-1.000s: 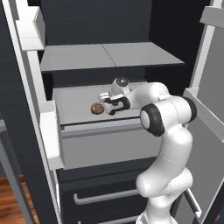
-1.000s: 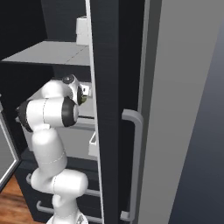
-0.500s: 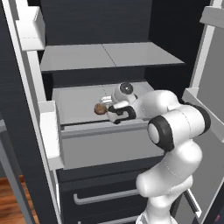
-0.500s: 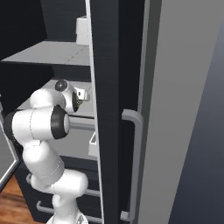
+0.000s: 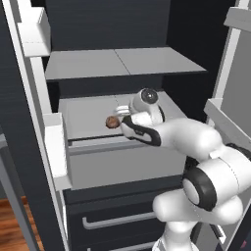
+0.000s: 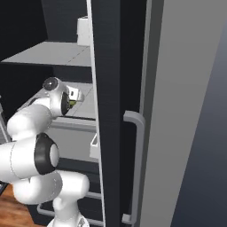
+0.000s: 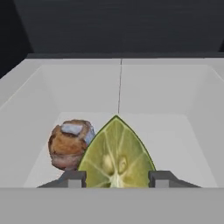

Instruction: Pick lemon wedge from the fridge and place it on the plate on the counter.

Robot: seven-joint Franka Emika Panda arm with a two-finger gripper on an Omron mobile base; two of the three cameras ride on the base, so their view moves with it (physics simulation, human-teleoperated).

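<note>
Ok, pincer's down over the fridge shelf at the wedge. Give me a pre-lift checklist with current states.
1. Wedge sits between the pincer fingertips: ok, one tip shows on either side in the hand view.
2. Tips pressing on the wedge: cannot tell, their contact edges are hidden at the bottom.
3. Brown lump outside the pincer: ok, it lies beside the left tip, behind the wedge.
4. Lump apart from the wedge: cannot tell, they overlap in the hand view.
5. Open shelf with room above for lifting: ok.
6. Shelf above kept off the arm: ok so far.
</note>
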